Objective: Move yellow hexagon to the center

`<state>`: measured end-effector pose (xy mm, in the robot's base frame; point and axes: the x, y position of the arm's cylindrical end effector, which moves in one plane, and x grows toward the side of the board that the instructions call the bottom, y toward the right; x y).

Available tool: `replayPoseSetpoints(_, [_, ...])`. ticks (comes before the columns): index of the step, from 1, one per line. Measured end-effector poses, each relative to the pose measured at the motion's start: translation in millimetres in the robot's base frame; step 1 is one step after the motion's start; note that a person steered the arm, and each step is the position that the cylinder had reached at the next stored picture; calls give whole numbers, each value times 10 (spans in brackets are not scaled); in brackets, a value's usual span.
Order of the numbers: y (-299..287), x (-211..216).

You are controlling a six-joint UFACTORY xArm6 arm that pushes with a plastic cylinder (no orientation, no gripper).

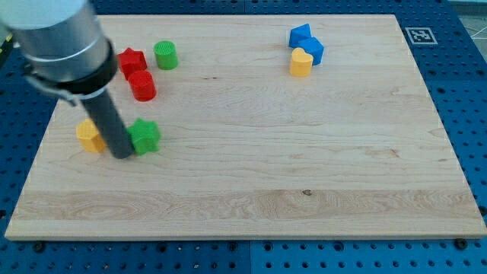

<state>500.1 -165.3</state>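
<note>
The yellow hexagon lies near the board's left edge, partly hidden by my rod. My tip rests on the board just right of the hexagon, between it and a green star-shaped block, close to both. The rod comes down from the view's top left.
A red star-shaped block and a red cylinder sit at the upper left, with a green cylinder beside them. Two blue blocks and a yellow heart-shaped block are at the top right. The wooden board lies on a blue pegboard.
</note>
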Motion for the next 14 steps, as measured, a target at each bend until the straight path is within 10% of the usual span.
replayPoseSetpoints(3, [-454,350])
replayPoseSetpoints(6, [-273,-495])
replayPoseSetpoints(10, [-1143,-617])
replayPoseSetpoints(14, [1244,-704])
